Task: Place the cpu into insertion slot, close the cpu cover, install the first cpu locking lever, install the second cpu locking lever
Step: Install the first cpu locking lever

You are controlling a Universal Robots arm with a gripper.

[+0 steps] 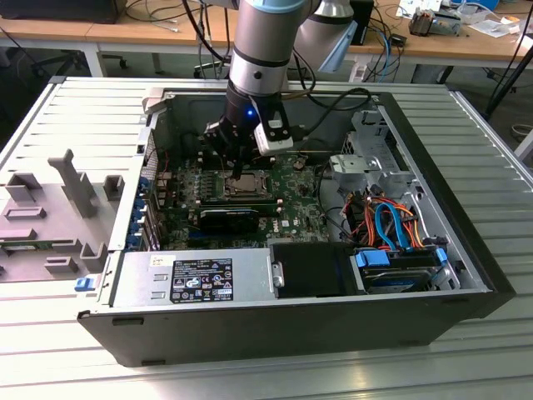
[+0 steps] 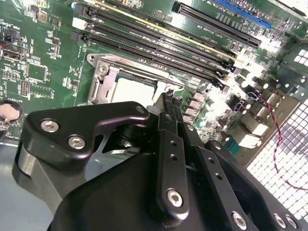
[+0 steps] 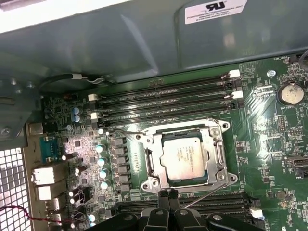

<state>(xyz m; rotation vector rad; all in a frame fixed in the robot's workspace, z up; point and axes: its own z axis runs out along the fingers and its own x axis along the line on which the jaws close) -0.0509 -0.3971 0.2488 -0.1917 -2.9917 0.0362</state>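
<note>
Inside the open case on a slatted bench, the cpu (image 3: 185, 159) lies in the slot with the cover (image 3: 186, 159) down — a lever step. The gripper (image 3: 169, 195), fingers together, hovers at the socket's edge.

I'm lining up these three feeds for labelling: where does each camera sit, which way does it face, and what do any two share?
Exterior view: off the arm, above the open computer case, looking down into it; the arm and gripper show.
First wrist view: on the arm, facing the motherboard; the cpu lies under the closed cpu cover, fingertips at the edge.
Second wrist view: on the arm, looking past the gripper's black body at the board.
Both wrist views share the cpu cover.
</note>
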